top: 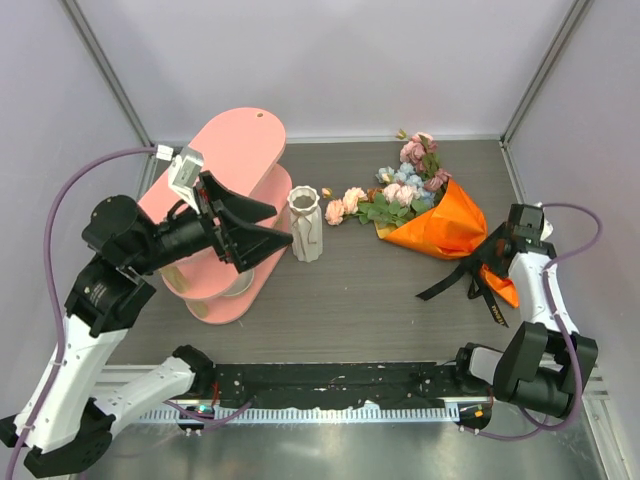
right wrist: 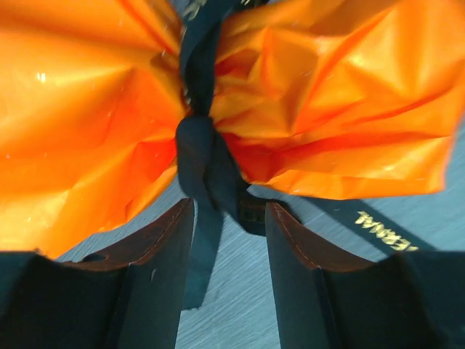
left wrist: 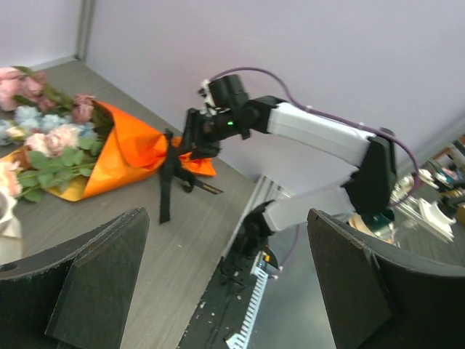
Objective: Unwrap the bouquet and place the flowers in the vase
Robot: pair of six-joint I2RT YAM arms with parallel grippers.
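On the table [top: 380, 300], the shelf [top: 235, 150] stood at left and the bouquet [top: 440, 225] lay on its side at right, flowers [top: 395, 195] toward the upright vase [top: 306, 225] between them. Your left gripper [top: 280, 225] hung spread wide and empty near the vase. Your right gripper [right wrist: 229, 209] sat at the tied end, jaws half parted astride the ribbon [right wrist: 211, 240] below its knot [right wrist: 200, 156], clamping nothing. You probably needed to pinch one loose tail, not paper, and pull away from the knot.

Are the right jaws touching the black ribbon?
Cannot tell. The right wrist view shows the ribbon hanging between the spread jaws of the right gripper, but neither contact nor a gap shows plainly.
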